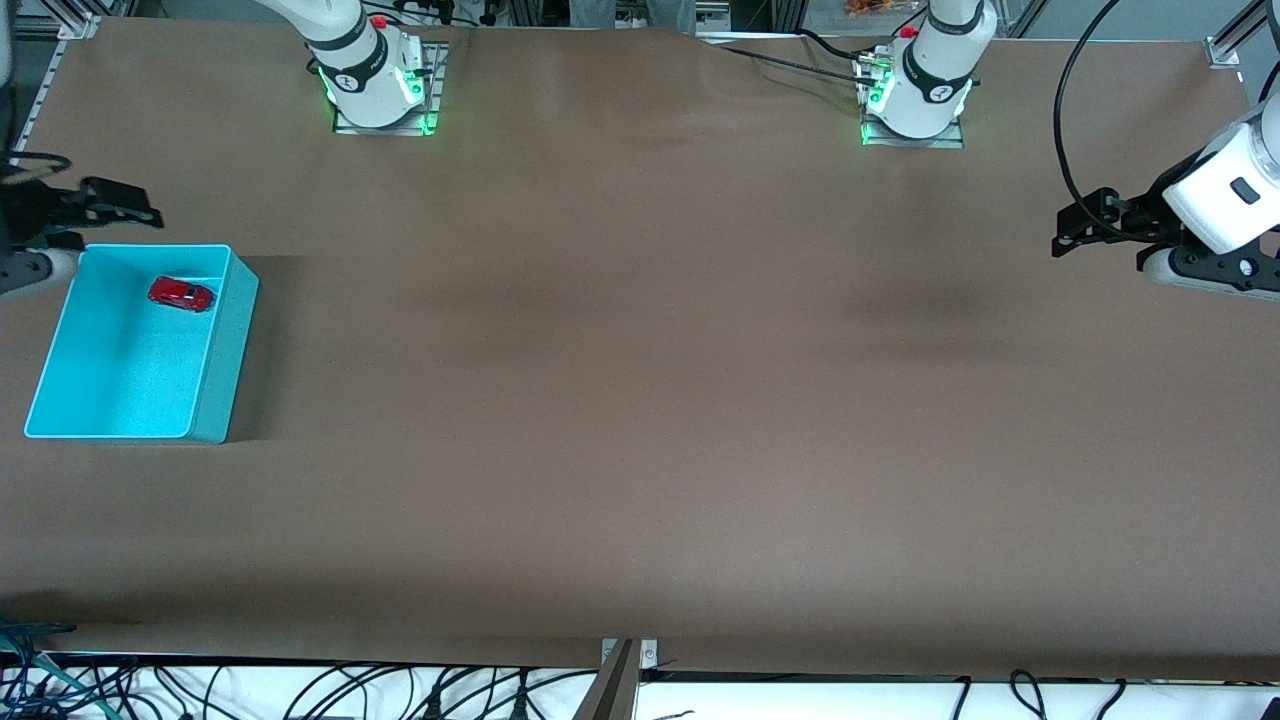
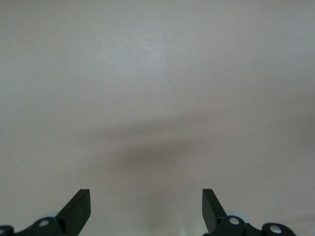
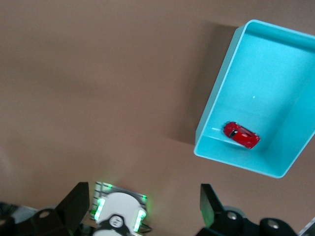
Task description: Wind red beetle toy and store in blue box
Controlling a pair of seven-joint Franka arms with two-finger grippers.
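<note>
The red beetle toy (image 1: 181, 294) lies inside the blue box (image 1: 226, 345), near the box's end farthest from the front camera. The box stands at the right arm's end of the table. My right gripper (image 1: 148, 214) hangs open and holds nothing, just past that end of the box, toward the robots' bases. In the right wrist view the red beetle toy (image 3: 241, 135) rests on the floor of the blue box (image 3: 215, 101), well apart from the right gripper (image 3: 145, 192). My left gripper (image 1: 1066, 236) waits open and holds nothing above bare table at the left arm's end. The left gripper (image 2: 146, 197) has only tabletop before it.
Brown tabletop (image 1: 640, 400) fills the middle. The right arm's base (image 1: 375, 80) and the left arm's base (image 1: 915, 95) stand along the edge farthest from the front camera. A black cable (image 1: 1075, 120) loops by the left arm. Loose cables (image 1: 300, 690) lie below the near edge.
</note>
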